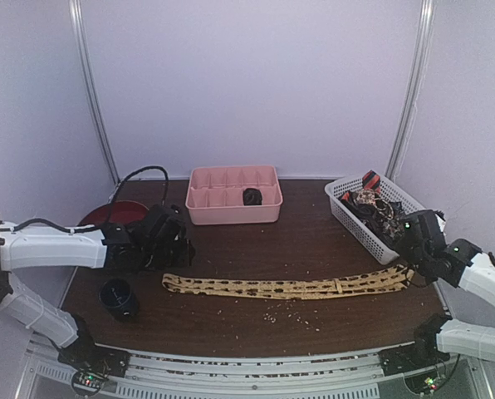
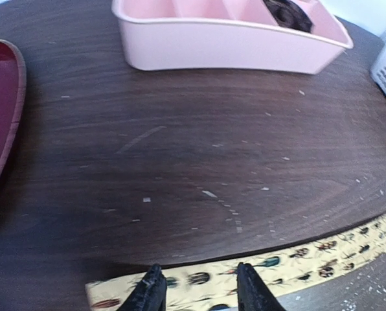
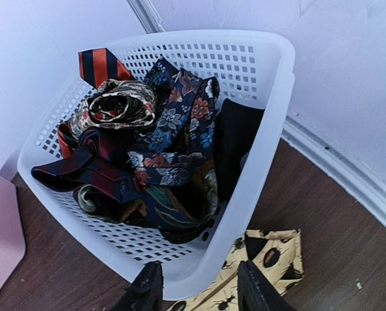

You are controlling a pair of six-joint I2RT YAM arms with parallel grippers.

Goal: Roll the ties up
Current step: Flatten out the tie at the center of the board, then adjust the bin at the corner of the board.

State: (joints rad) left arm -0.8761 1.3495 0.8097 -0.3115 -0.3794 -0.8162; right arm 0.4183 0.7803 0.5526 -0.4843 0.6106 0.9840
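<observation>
A tan tie (image 1: 289, 288) with a dark beetle pattern lies flat and stretched out across the table, left to right. My left gripper (image 1: 174, 249) hovers over its narrow left end. In the left wrist view the gripper (image 2: 199, 288) is open, with the tie (image 2: 296, 259) lying flat under the fingers (image 2: 151, 291). My right gripper (image 1: 409, 264) is at the tie's wide right end. In the right wrist view it (image 3: 198, 288) is open too, with the wide end (image 3: 274, 256) just beyond it on the table. Several more ties (image 3: 154, 142) are piled in a white basket (image 3: 264, 155).
A pink divided tray (image 1: 231, 212) at the back centre holds one dark rolled item (image 1: 252, 197). The white basket (image 1: 340, 193) stands at the back right. A red bowl (image 1: 106, 214) and a dark cup (image 1: 119, 298) are on the left. Crumbs speckle the table near the tie.
</observation>
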